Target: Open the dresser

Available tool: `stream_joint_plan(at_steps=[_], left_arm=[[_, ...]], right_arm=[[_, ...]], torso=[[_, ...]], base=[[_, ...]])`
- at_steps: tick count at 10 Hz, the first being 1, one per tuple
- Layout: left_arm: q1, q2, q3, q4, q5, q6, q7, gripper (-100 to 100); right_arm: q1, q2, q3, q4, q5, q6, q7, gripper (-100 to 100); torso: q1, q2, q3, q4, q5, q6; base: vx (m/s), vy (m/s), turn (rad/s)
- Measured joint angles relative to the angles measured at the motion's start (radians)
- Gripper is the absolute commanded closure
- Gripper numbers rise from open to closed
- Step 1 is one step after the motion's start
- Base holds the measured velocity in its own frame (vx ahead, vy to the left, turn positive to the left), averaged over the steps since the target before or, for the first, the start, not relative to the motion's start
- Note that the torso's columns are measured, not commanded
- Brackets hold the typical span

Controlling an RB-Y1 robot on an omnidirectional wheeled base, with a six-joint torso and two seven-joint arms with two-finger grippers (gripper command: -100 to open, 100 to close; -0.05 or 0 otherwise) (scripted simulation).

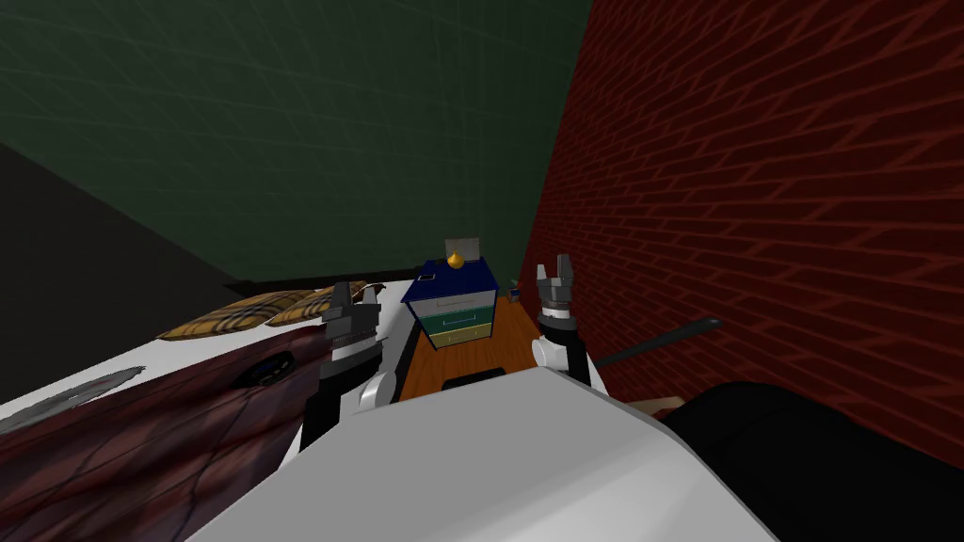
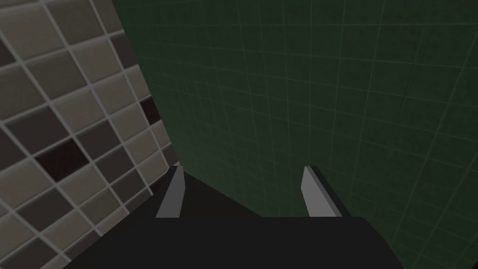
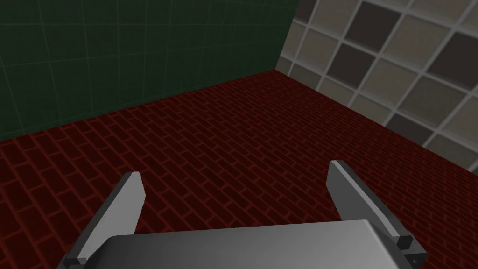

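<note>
A small dresser (image 1: 455,303) stands ahead against the green wall, with a dark blue top and three shut drawer fronts: white, green and yellow. A gold ball and a grey frame sit on its top. My left gripper (image 1: 351,294) is raised in front of me, left of the dresser and well short of it, its fingers open (image 2: 242,190) with nothing between them. My right gripper (image 1: 555,270) is raised to the dresser's right, beside the brick wall, also open (image 3: 238,184) and empty.
A bed (image 1: 169,414) with a dark red cover and plaid pillows (image 1: 254,313) runs along my left. A red brick wall (image 1: 772,207) closes the right side. A narrow strip of orange wood floor (image 1: 471,353) leads to the dresser. A dark shape (image 1: 810,461) lies at the lower right.
</note>
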Motion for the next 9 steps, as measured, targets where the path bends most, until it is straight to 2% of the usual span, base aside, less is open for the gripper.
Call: stream_joint_plan(at_steps=[2, 9], left_arm=[[0.000, 0.000, 0.000, 0.000, 0.000, 0.000, 0.000, 0], [0.000, 0.000, 0.000, 0.000, 0.000, 0.000, 0.000, 0]], right_arm=[[0.000, 0.000, 0.000, 0.000, 0.000, 0.000, 0.000, 0], [0.000, 0.000, 0.000, 0.000, 0.000, 0.000, 0.000, 0]], torso=[[0.000, 0.104, -0.209, 0.105, 0.000, 0.000], [0.000, 0.618, -1.234, 0.617, 0.000, 0.000]], base=[[0.000, 0.000, 0.000], [0.000, 0.000, 0.000]])
